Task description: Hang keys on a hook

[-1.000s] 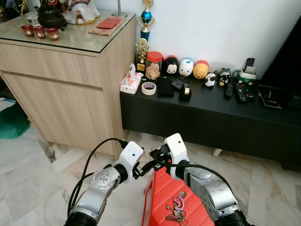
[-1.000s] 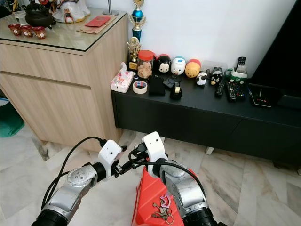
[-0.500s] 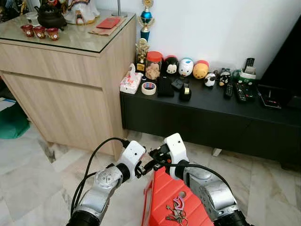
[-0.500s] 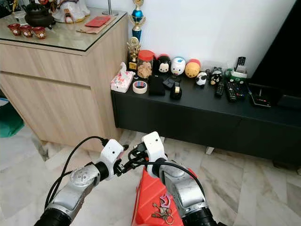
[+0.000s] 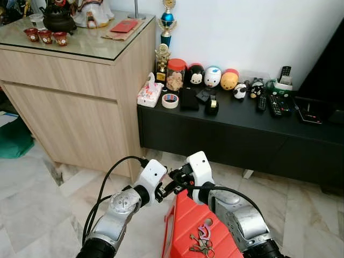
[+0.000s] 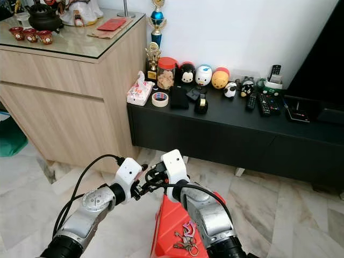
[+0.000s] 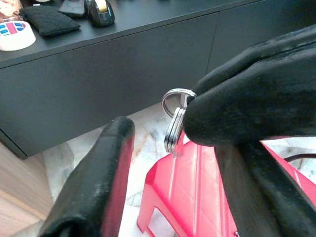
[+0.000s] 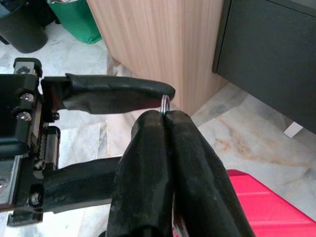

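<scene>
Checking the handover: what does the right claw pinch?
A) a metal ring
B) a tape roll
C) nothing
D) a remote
A: the right claw is shut on a metal ring, with the open left claw around it, above the red stool.

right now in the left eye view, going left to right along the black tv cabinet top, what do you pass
tissue pack → tape roll → black pouch → tape dispenser → panda figure → remote controls → flat black box
</scene>
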### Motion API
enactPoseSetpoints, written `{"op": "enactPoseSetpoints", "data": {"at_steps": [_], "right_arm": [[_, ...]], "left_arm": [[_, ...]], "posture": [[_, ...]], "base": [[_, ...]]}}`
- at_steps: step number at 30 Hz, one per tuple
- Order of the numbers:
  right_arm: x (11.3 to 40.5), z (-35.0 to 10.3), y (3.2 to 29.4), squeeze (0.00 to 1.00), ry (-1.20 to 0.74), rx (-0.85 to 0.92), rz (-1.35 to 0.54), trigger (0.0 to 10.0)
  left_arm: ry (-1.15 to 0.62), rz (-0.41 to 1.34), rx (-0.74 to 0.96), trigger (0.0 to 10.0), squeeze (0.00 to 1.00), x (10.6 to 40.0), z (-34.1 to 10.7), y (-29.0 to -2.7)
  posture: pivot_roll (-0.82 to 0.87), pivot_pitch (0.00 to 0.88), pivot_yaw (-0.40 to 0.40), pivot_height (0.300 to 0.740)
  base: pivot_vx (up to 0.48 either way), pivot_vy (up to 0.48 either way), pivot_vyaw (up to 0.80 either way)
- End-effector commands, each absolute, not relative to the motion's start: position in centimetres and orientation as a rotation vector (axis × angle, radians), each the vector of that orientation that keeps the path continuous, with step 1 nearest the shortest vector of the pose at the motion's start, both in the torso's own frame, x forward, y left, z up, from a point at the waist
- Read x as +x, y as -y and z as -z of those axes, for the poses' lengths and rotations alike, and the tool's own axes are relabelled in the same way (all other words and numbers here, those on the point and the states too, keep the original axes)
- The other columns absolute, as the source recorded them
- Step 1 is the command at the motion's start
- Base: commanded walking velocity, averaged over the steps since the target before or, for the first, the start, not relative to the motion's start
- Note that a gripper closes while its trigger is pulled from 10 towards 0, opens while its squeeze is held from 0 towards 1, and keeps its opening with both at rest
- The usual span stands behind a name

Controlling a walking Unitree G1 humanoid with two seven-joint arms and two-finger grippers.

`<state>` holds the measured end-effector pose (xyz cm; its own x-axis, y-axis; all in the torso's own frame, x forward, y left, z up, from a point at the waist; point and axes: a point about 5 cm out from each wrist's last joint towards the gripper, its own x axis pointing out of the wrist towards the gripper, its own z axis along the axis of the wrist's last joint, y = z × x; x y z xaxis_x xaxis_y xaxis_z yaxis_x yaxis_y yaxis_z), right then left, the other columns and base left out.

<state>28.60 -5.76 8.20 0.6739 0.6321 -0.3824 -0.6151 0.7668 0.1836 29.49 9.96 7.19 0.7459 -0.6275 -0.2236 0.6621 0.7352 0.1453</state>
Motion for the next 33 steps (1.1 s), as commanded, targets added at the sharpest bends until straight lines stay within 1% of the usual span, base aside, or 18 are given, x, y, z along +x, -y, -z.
{"op": "enactPoseSetpoints", "data": {"at_steps": [1,33], "right_arm": [[28.95,-9.10,5.76,0.00,-0.413,0.038,-0.702,10.0],[28.82,-8.80,5.77,0.00,-0.428,0.035,-0.700,10.0]], "left_arm": [[-0.152,0.708,0.230,0.0,0.00,29.75,-7.39,-9.83],[-0.107,0.692,0.193,0.0,0.00,29.68,-7.61,-9.89]], "posture": [[0.10,0.000,-0.115,0.740],[0.10,0.000,-0.123,0.740]], "base": [[0.000,0.000,0.00],[0.000,0.000,0.00]]}}
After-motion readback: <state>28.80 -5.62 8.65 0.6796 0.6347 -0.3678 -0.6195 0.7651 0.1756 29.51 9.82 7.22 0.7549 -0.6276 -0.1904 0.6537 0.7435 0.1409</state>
